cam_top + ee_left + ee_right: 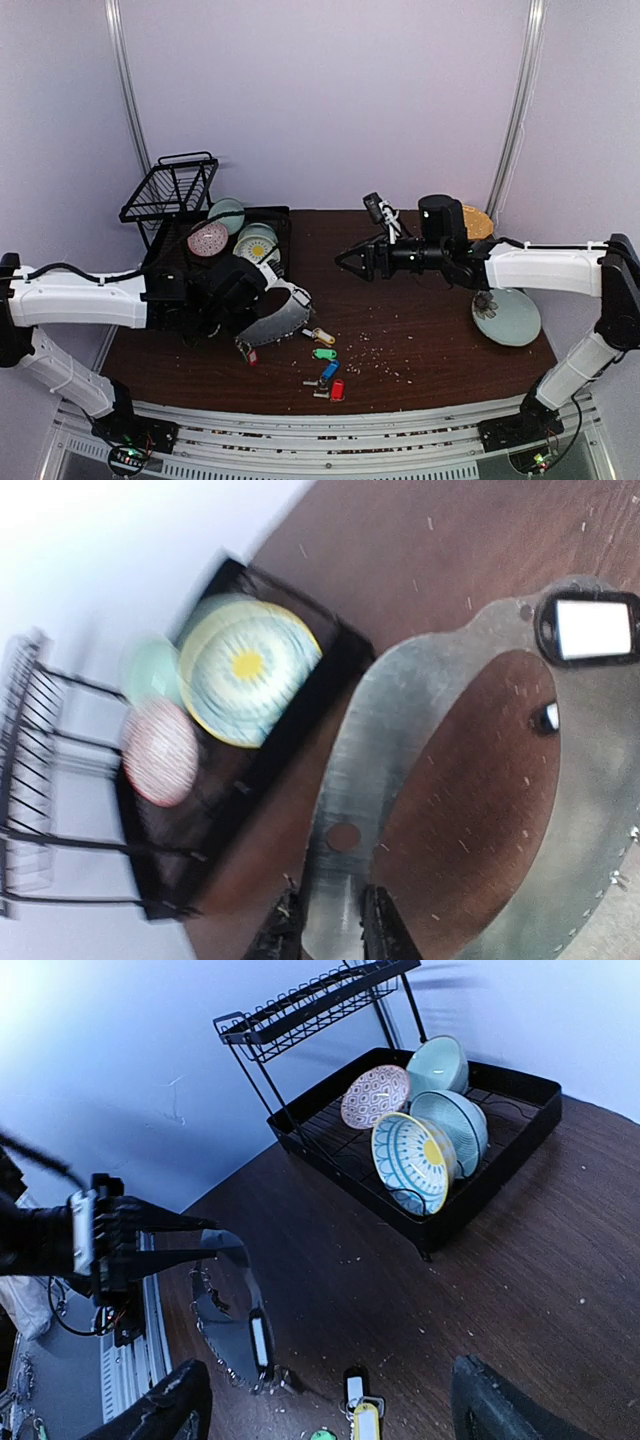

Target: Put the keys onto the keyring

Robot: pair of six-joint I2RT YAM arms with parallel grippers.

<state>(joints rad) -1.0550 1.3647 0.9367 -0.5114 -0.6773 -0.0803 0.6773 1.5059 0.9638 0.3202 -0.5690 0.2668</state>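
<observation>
The keyring (283, 318) is a wide hoop of flat silvery metal, held tilted above the table's left part. My left gripper (262, 292) is shut on its upper band; in the left wrist view the fingers (278, 935) pinch the band (345, 780) from both sides. A black tag with a white label (590, 628) and a red-tagged key (250, 355) hang on the hoop. Loose keys lie in front: yellow (322, 336), green (323, 353), blue (328, 372) and red (337, 390). My right gripper (345, 260) hovers open and empty above mid-table, looking down on the hoop (225, 1310) and the yellow-tagged key (365, 1422).
A black dish rack (165, 190) with patterned bowls (208, 238) stands at the back left. A pale green plate (505, 315) lies at the right, and an orange one (478, 222) sits behind the right arm. Crumbs are scattered over the dark table.
</observation>
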